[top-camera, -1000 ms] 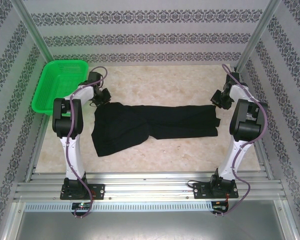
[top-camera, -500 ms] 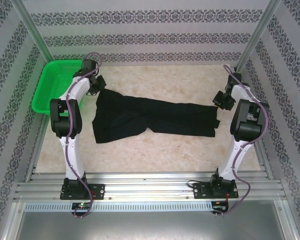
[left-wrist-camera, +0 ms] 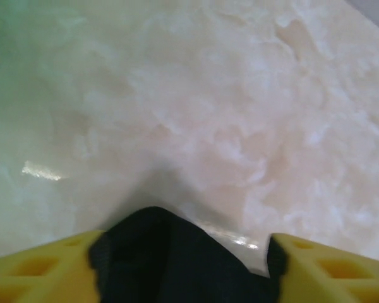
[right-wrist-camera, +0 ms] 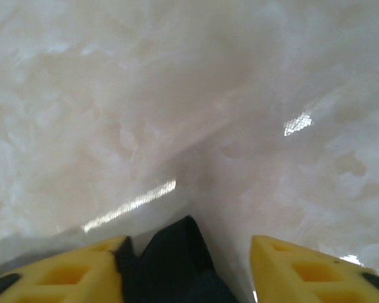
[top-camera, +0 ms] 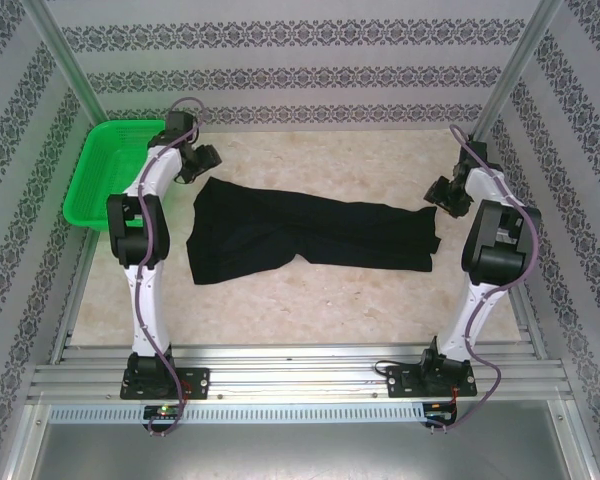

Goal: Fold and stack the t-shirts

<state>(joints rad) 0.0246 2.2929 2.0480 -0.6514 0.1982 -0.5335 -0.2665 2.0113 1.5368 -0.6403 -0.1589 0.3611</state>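
Top external view shows you the black t-shirt (top-camera: 310, 235) lying long across the middle of the table (top-camera: 330, 150), from the left side to the right side. The left gripper (top-camera: 202, 165) sits at the shirt's far left corner, and the right gripper (top-camera: 442, 195) sits at its far right corner.

In the last second your left gripper has gone back toward the far left corner of the table, close beside the green basket (top-camera: 90, 160); the shirt's corner went with it, so the far edge of the cloth now slants up to the left. The right gripper has hardly moved, and its corner has crept only a little toward the far edge.

In the left wrist view, black cloth fills the gap between the yellow fingers (left-wrist-camera: 44, 268), but that gripper is opening and not pinching the shirt. In the right wrist view, a peak of black cloth also sits between the yellow fingers (right-wrist-camera: 63, 274), but it is opening too.

This looks to me like pulling the shirt flat, not folding yet. The near left part is wider and not straight, so you may need more pull there; no fold is made and no stack has begun.
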